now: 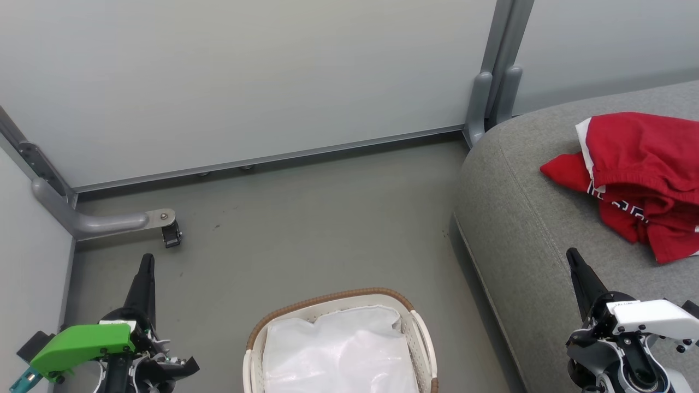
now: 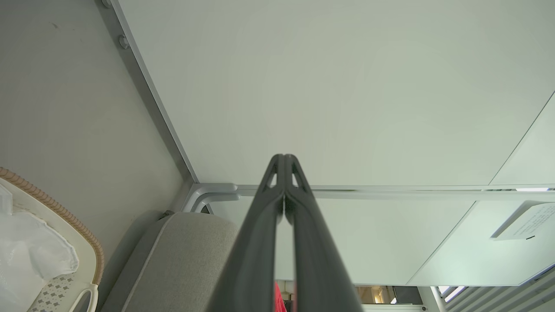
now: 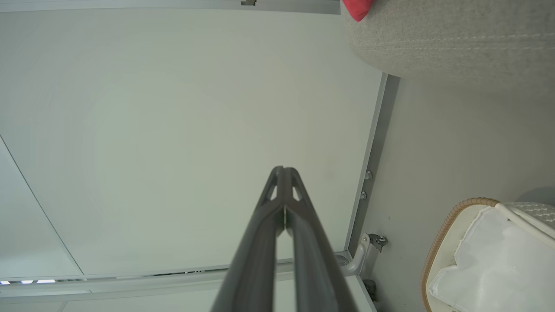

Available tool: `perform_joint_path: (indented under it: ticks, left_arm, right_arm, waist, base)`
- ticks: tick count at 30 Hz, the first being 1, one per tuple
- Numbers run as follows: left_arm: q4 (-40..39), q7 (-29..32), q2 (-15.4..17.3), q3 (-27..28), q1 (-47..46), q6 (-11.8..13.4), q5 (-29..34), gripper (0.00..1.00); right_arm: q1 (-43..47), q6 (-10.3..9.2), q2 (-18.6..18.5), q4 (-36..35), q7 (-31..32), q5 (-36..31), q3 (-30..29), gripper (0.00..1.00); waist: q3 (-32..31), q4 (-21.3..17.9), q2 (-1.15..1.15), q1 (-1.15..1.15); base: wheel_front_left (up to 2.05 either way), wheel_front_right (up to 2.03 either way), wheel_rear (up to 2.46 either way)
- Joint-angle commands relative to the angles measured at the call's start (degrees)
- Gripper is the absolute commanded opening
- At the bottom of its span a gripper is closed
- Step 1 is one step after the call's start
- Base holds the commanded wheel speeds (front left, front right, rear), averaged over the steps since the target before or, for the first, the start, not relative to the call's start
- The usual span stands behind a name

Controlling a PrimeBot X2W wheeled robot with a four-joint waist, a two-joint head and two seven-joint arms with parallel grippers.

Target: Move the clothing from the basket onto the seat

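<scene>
The red clothing (image 1: pixel 639 174) lies crumpled on the grey seat (image 1: pixel 524 218) at the right, with white trim and dark lettering showing. A red tip of the clothing (image 3: pixel 357 8) shows on the seat (image 3: pixel 455 39) in the right wrist view. The white basket (image 1: pixel 336 303) with its brown rim stands on the floor at the bottom centre, holding a white liner. My left gripper (image 1: pixel 146 259) is shut and empty at the lower left, over the floor. My right gripper (image 1: pixel 572 254) is shut and empty over the seat's front part, below the clothing. Both grippers' fingertips (image 2: pixel 284 158) (image 3: pixel 284 170) meet.
Pale partition walls (image 1: pixel 246 82) close off the back and left. A grey metal foot with a small caster (image 1: pixel 170 234) sticks out over the floor at the left. Grey floor (image 1: pixel 306 234) lies between the basket, wall and seat.
</scene>
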Motion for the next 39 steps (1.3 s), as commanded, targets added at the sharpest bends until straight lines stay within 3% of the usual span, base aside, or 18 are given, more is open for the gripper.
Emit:
perform_joint_path:
  ticks: [1,39]
  left_arm:
    - [-0.1,0.2,0.4,0.1,-0.7,-0.2,-0.2,0.00]
    - [-0.1,0.2,0.4,0.1,-0.7,-0.2,-0.2,0.00]
  right_arm:
    - [-0.5,0.00,-0.3,-0.2,0.2,0.2,-0.1,0.00]
    - [-0.5,0.00,-0.3,-0.2,0.2,0.2,-0.1,0.00]
  waist:
    - [0.0,0.0,0.00,0.00]
    - [0.0,0.0,0.00,0.00]
  base:
    - [0.00,0.00,0.00]
    - [0.00,0.00,0.00]
